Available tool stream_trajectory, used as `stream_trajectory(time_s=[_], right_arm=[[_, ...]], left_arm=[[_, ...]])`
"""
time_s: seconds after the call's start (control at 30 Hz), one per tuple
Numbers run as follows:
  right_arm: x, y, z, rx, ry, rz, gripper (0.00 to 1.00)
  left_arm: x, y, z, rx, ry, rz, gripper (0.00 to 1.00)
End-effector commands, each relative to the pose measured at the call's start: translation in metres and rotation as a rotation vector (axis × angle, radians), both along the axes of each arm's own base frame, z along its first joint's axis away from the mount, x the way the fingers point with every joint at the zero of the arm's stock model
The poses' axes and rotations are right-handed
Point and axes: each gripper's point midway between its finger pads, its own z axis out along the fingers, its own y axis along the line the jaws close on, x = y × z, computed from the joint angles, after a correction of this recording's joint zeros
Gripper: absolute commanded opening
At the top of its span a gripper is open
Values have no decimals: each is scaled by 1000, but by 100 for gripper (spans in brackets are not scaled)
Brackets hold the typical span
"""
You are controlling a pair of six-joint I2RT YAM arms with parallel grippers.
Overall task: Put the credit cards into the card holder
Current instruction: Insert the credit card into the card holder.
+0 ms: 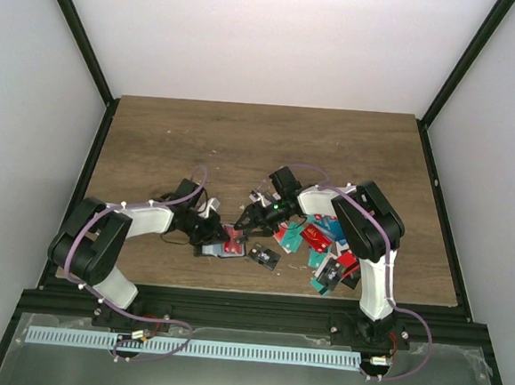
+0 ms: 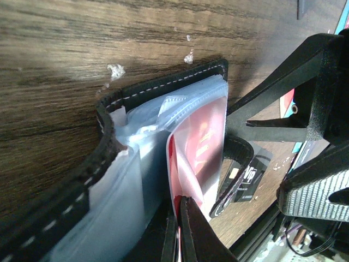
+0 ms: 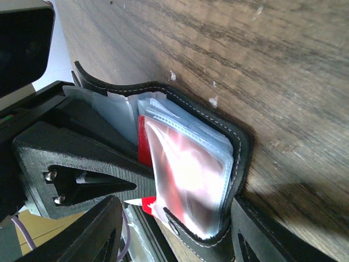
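Note:
The card holder lies open on the table between both grippers, black cover underneath and clear sleeves fanned up. My left gripper is shut on the end of a red credit card, whose far end sits inside a clear sleeve. My right gripper stands open astride the holder's cover edge. Its right finger rests against the cover's outside; the left finger is apart from the sleeves. In the top view the left gripper and the right gripper nearly meet.
Several loose cards, red, teal and black, lie in a pile at the right near the front edge. A black card marked VIP lies just beside the holder. The right gripper's fingers crowd the left wrist view.

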Motion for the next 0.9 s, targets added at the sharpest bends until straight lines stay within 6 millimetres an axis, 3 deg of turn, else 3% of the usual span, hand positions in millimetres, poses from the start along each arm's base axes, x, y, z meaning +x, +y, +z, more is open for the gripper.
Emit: stream_trajectory(time_s=[0.0,0.1,0.43,0.53,0.6,0.67,0.8,0.87], right_arm=[[6,8,3,19,-50,1,57],[10,7,9,7,-75,2,57],[25,-3,36,-27,-178,-13,59],[26,-7,47,-44,-209,-15,60],[25,-11,55,-51,-225,-18,61],[20,-15,60,-57,-229,-25,61],[-4,-23,62,-41,-186,-42,61],[-19,-24,60,-31,-166,-42,61]], left_arm=[[-6,9,-18,70,41,55,6],[-8,12,-11,88,39,60,8],[-13,24,22,135,-7,72,30],[-13,25,30,138,-18,72,41],[-13,26,36,143,-27,75,42],[-12,28,40,147,-40,81,35],[-13,30,34,168,-56,59,7],[-13,28,30,166,-56,51,4]])
